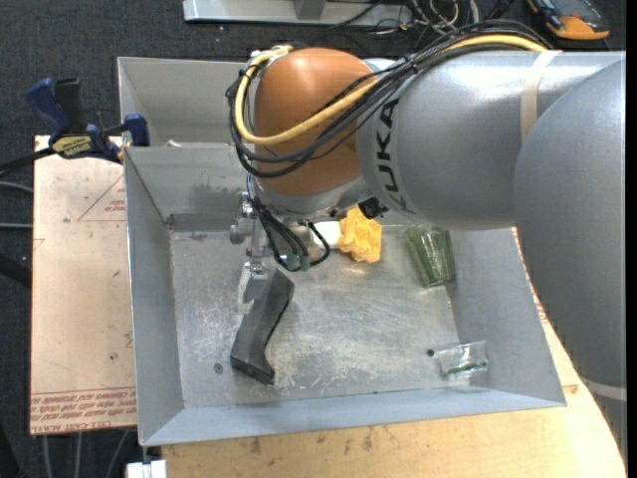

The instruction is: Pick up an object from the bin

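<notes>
The bin (149,297) floor lies open along its left side, between the left wall and the dark angular block (261,329) that lies slanted left of the middle. A broad bare stretch runs through the centre, from that block across to the green translucent cup (429,255) lying on its side near the right wall. The yellow crumpled lump (362,237) sits near the cup's left, with a narrow gap between them. A small clear piece (463,360) takes up the lower right corner. The arm's orange cover (304,118) overhangs the far middle, and the gripper (257,279) stands at the block's upper end.
</notes>
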